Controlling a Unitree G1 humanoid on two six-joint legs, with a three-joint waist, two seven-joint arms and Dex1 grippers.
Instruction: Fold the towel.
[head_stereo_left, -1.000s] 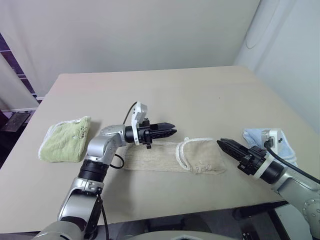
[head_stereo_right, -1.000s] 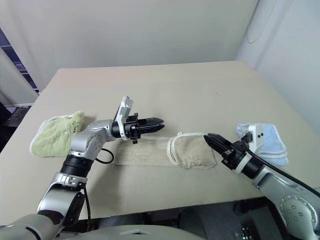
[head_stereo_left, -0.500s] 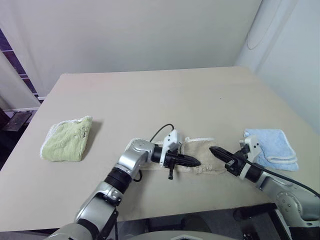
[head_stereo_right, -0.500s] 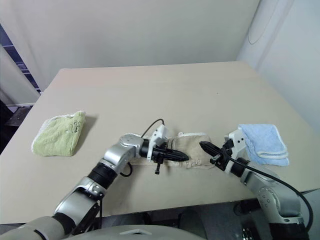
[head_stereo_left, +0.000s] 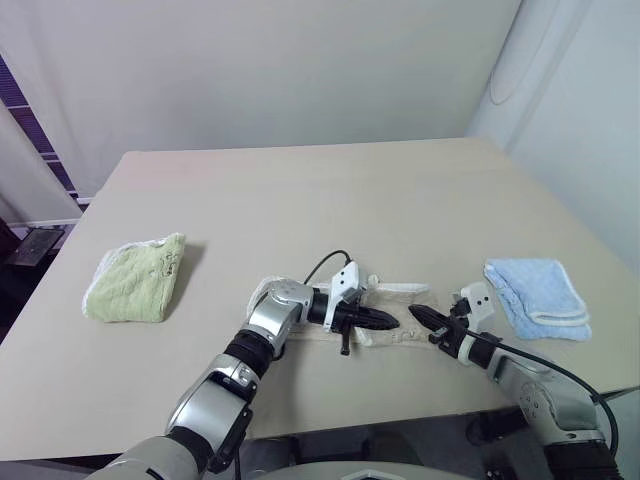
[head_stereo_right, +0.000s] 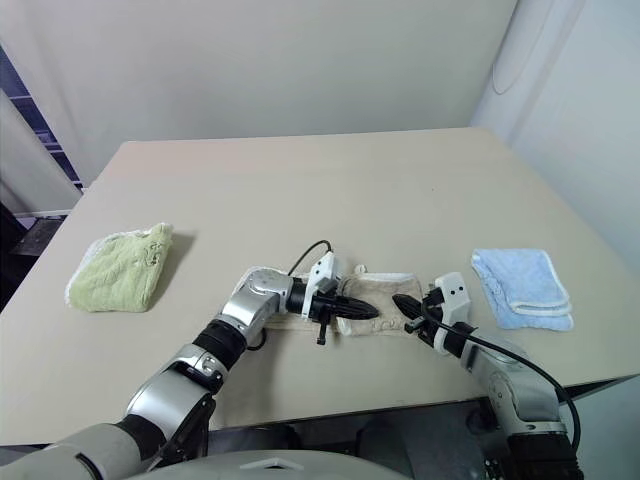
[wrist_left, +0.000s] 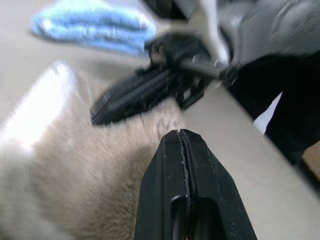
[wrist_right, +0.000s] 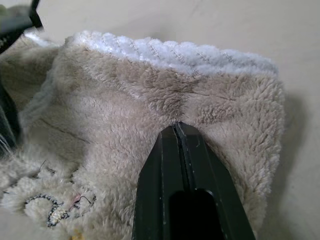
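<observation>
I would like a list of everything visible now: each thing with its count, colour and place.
table: one, beige, under everything.
towel: one, beige-tan with white edging, partly folded, near the front edge between the two grippers.
green towel: one, light green, folded, on the table's left side.
blue towel: one, light blue, folded, on the table's right side.
wall: one, off-white, behind the table.
left gripper: one, black fingers, shut, low over the beige towel, pointing right.
right gripper: one, black fingers, shut, at the beige towel's right end, facing the left gripper.
</observation>
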